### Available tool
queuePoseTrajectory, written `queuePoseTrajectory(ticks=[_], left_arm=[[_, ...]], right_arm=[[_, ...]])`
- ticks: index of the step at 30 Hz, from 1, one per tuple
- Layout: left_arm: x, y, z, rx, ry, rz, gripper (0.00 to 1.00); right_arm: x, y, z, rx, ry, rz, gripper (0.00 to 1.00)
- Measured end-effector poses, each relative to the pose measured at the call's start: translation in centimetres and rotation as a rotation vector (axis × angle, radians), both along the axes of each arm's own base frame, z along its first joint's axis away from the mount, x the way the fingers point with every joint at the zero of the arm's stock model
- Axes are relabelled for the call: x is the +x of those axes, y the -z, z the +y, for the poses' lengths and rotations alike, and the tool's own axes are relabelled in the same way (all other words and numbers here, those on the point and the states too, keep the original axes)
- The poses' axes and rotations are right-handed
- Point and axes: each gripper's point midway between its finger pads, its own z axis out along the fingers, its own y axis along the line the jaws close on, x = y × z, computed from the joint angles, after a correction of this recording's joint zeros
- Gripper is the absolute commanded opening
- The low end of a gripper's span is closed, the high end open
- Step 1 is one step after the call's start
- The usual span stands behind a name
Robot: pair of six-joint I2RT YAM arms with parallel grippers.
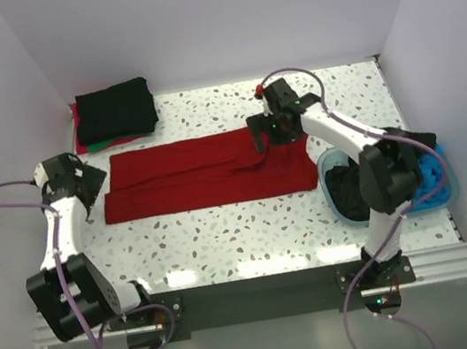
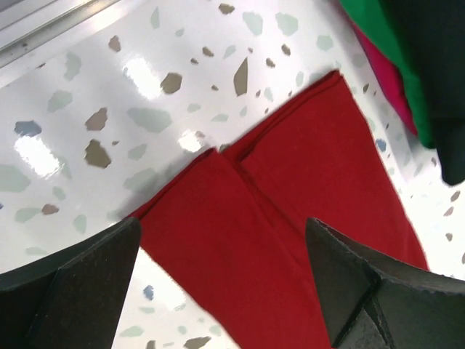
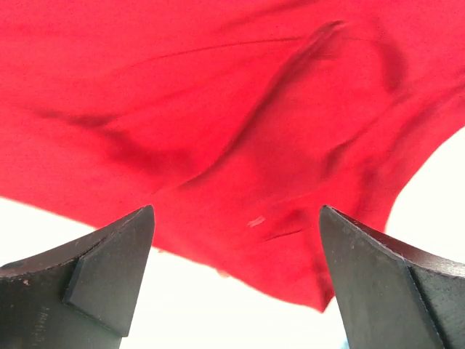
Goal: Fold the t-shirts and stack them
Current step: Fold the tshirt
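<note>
a dark red cotton t-shirt (image 1: 207, 174) is lying flat in the middle of the white speckled counter (image 1: 251, 225). it is folded into a long strip that is running from left to right, with a fold line showing along its length.

the left arm (image 1: 59, 230) is reaching to the left end of the strip. its jaws are standing spread wide just above the shirt's near left corner, and the cloth is lying loose under them.

the right arm (image 1: 333, 126) is reaching over the right end of the strip. its jaws are spread wide too, hanging over wrinkled red cloth and pinching nothing.

at the back left corner a small pile is sitting just beyond the strip. a folded black t-shirt (image 1: 115, 109) is lying on top, with a green t-shirt (image 1: 116, 143) and another red one (image 1: 79, 137) peeking out under it.

at the right edge of the counter a see-through teal plastic basin (image 1: 453, 182) is sitting. a crumpled black t-shirt (image 1: 344, 192) and a bright blue t-shirt (image 1: 431, 173) are lying bunched up inside it, partly hidden by the right arm.
</note>
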Motion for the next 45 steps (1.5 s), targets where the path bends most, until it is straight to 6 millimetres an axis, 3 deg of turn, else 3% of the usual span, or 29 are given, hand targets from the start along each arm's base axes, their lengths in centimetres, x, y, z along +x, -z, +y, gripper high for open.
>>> queuePoseTrajectory(ticks=[4, 5, 11, 17, 24, 35, 42, 45], left_arm=[[-3.8, 1.5, -1.6, -0.009, 0.033, 0.035, 1.0], [-4.4, 1.9, -1.9, -0.014, 0.042, 0.046, 1.0], [-6.1, 3.3, -3.0, -0.04, 0.086, 0.101, 1.0], [-6.7, 3.7, -2.9, -0.028, 0.094, 0.127, 1.0], [-6.9, 3.8, -2.7, -0.018, 0.088, 0.138, 1.0], [-7.3, 2.8, -1.7, 0.023, 0.052, 0.162, 1.0], [-6.9, 1.9, -1.4, 0.039, 0.044, 0.145, 1.0], [-6.9, 1.7, -1.4, 0.041, 0.043, 0.142, 1.0]], right_arm=[[-3.4, -2.5, 2.0, 0.159, -0.033, -0.038, 0.99], [-4.2, -2.7, 3.3, 0.185, -0.059, -0.041, 0.99], [-6.1, -1.2, 8.7, 0.249, -0.14, -0.013, 0.99], [-6.0, 1.8, 8.8, 0.223, -0.099, 0.043, 0.99], [-5.7, 2.2, 8.9, 0.219, -0.079, 0.048, 0.99], [-1.5, 2.7, 11.4, 0.229, -0.05, 0.016, 0.99], [4.3, 1.9, 15.3, 0.273, -0.085, -0.068, 0.99], [5.6, 1.4, 16.0, 0.27, -0.117, -0.101, 0.99]])
